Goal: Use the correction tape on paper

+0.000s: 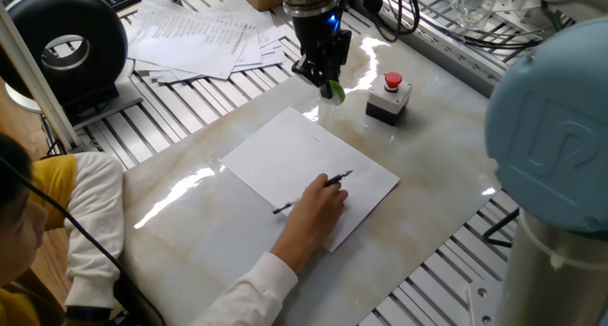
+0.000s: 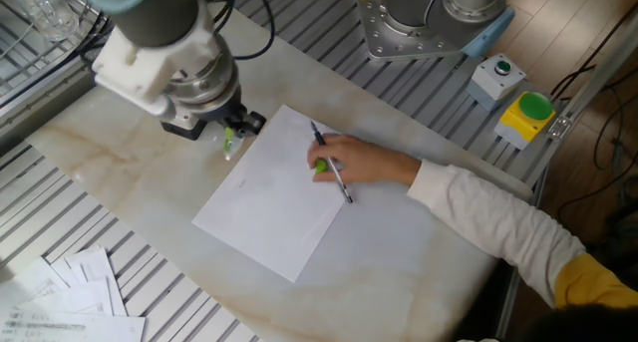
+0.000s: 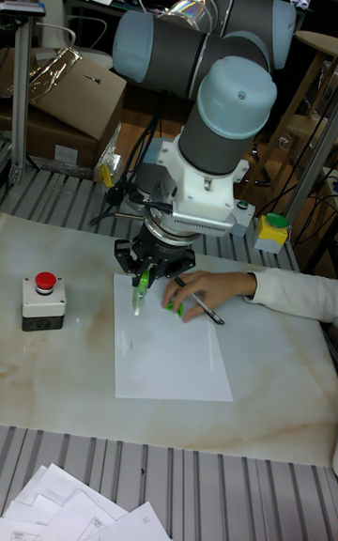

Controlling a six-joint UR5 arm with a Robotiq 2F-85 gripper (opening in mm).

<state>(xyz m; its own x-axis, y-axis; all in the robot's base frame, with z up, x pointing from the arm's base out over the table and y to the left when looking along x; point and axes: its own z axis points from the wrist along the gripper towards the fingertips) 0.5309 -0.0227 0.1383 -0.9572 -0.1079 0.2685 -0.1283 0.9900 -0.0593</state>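
The paper [image 1: 285, 160] is a blank white sheet lying on the marble tabletop, also seen in the other fixed view [image 2: 264, 217] and the tall view [image 3: 169, 358]. My gripper [image 1: 324, 79] [image 2: 235, 133] [image 3: 144, 280] is shut on the correction tape [image 1: 332, 89] [image 2: 229, 143] [image 3: 139, 298], a slim green and white dispenser pointing down. It hangs by the paper's edge on the side of the red button, off the sheet's middle. A person's hand [image 1: 318, 204] [image 2: 354, 163] rests on the paper holding a black pen [image 1: 334, 179], with a small green piece [image 2: 320, 167] [image 3: 175, 308] under it.
A red button box [image 1: 388, 95] [image 3: 43, 301] stands close beside the gripper. Fanned printed sheets [image 1: 199, 36] lie at the table's far corner by a black ring lamp [image 1: 66, 46]. The person's sleeved arm [image 2: 498, 232] reaches across one side. A yellow and green button box [image 2: 528, 113] sits on the rail.
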